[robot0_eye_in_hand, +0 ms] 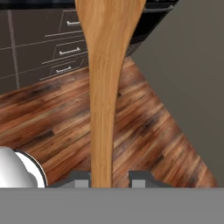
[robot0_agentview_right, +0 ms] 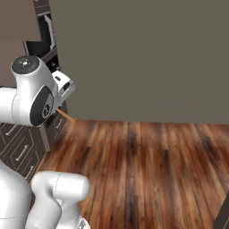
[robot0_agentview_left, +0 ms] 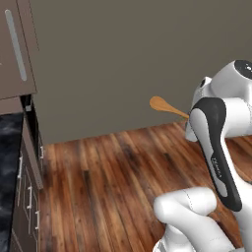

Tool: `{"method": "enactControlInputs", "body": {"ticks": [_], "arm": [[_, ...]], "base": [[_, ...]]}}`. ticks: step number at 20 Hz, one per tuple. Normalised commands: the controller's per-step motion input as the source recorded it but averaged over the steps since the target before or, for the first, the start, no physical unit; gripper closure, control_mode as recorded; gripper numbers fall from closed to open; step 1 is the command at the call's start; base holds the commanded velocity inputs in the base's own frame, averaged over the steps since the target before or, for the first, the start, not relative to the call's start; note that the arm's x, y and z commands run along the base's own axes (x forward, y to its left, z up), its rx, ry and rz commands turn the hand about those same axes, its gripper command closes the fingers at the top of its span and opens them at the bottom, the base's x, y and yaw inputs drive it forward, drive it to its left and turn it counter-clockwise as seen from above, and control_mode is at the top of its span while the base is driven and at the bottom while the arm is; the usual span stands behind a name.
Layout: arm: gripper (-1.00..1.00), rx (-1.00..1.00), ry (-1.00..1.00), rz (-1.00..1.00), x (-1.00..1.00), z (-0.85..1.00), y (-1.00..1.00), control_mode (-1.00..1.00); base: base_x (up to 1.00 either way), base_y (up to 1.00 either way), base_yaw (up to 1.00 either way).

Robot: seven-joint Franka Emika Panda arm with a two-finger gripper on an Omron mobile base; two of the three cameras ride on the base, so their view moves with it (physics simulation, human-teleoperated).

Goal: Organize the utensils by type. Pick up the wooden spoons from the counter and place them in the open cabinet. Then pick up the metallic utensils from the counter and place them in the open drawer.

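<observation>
While your gripper (robot0_eye_in_hand: 109, 183) is clamped narrow on the wooden spoon (robot0_eye_in_hand: 105, 87), the spoon sticks straight out over the wood floor (robot0_eye_in_hand: 144, 127). Cabinet (robot0_agentview_left: 15, 49) and bench (robot0_agentview_left: 7, 162) sit off left, well apart.

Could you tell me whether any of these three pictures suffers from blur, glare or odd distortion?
Hand view: the wooden spoon looms large, soft-edged from closeness. Left base view: flat even light, a pale sheen on the cabinet handle, slightly soft overall. Right base view: no glare, the floor grain a little smeared.
</observation>
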Motion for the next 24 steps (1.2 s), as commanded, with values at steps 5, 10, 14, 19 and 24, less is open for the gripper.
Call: {"method": "enactControlInputs", "body": {"ticks": [5,10,14,19,24], "arm": [[1.00,0.00,0.00,0.00,0.00,0.00,0.00,1.00],[1.00,0.00,0.00,0.00,0.00,0.00,0.00,1.00],[1.00,0.00,0.00,0.00,0.00,0.00,0.00,1.00],[1.00,0.00,0.00,0.00,0.00,0.00,0.00,1.00],[1.00,0.00,0.00,0.00,0.00,0.00,0.00,1.00]], "base": [[1.00,-0.33,0.29],[1.00,-0.13,0.48],[1.00,-0.01,0.59],[1.00,0.00,0.70],[0.93,0.00,0.66]]}}
